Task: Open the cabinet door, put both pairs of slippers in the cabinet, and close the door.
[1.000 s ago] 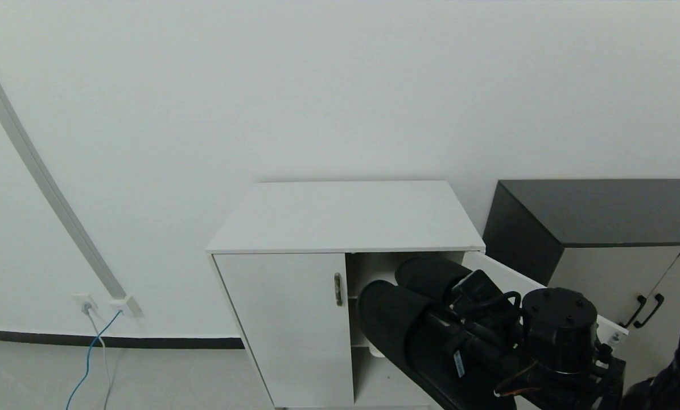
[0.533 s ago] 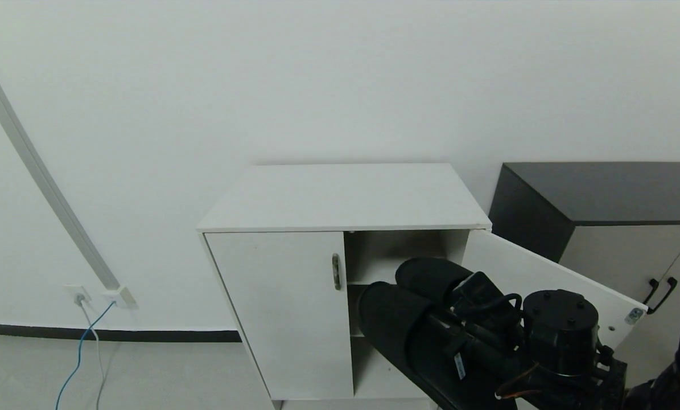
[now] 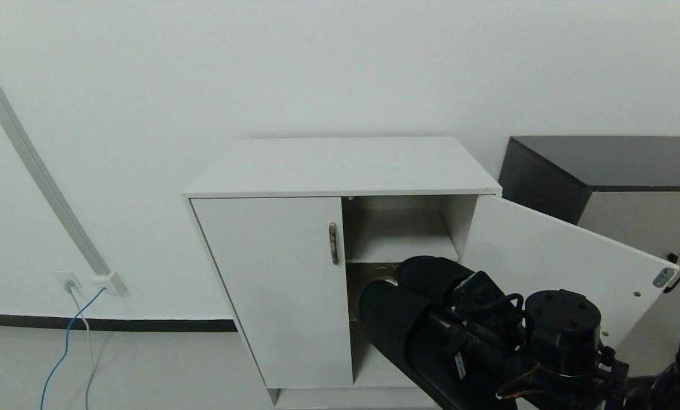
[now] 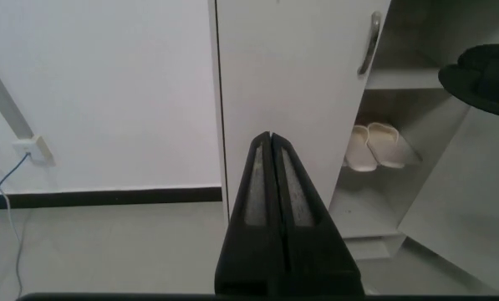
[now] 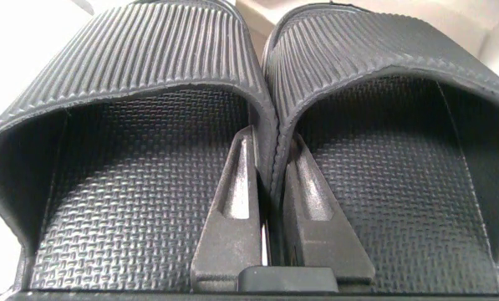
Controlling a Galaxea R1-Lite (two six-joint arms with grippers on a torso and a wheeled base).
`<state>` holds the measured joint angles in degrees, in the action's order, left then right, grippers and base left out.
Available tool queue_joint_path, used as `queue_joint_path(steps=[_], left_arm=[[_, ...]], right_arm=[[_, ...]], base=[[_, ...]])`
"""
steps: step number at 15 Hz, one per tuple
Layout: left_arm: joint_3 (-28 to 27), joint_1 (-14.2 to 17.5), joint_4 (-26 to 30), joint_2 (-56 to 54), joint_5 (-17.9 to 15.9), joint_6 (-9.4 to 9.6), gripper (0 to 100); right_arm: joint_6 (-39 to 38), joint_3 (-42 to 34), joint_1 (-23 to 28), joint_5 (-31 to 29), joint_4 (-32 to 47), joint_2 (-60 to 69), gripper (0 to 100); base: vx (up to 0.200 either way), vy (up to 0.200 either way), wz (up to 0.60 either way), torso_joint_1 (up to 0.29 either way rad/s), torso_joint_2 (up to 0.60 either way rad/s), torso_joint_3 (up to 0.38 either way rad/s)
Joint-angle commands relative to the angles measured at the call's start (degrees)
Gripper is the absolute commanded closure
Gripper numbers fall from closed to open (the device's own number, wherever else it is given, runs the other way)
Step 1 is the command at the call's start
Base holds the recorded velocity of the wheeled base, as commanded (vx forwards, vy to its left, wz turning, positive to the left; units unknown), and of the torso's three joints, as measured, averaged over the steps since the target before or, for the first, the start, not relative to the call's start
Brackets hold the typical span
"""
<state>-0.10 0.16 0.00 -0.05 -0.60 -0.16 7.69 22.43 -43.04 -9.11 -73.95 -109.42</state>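
The pair of black slippers [image 3: 408,307] sits side by side in my right gripper [image 5: 270,146], whose jaws pinch the two touching inner walls together. The slippers' long axis runs away from the wrist. Their toes point into the white cabinet's [image 3: 340,165] open right compartment, still well out in front of it. A pale pair of slippers [image 4: 381,146] lies on a lower shelf inside. My left gripper [image 4: 271,138], jaws pressed together and empty, faces the closed left door [image 3: 271,285], farther out.
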Motion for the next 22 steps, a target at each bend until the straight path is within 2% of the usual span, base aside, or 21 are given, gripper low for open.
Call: queue_joint_path(steps=[1, 7, 17, 22], left_arm=[[0.0, 0.0, 0.0, 0.0, 0.0, -0.02, 100], [0.0, 0.0, 0.0, 0.0, 0.0, -0.02, 100], [0.0, 0.0, 0.0, 0.0, 0.0, -0.02, 100], [0.0, 0.0, 0.0, 0.0, 0.0, -0.02, 100]], right_arm=[[0.4, -0.2, -0.5, 0.0, -1.3, -0.1, 100], [3.7, -2.0, -1.0, -0.1, -9.4, -2.4, 100], [3.6, -2.1, -0.9, 0.1, -10.1, -2.5, 100], [3.5, -2.3, -0.9, 0.1, -10.1, -2.5, 100]], base=[[0.000, 0.000, 0.00, -0.178, 0.51, 0.325], [0.000, 0.000, 0.00, -0.150, 0.48, 0.327], [0.000, 0.000, 0.00, -0.070, 0.43, 0.359], [0.000, 0.000, 0.00, 0.000, 0.00, 0.000]])
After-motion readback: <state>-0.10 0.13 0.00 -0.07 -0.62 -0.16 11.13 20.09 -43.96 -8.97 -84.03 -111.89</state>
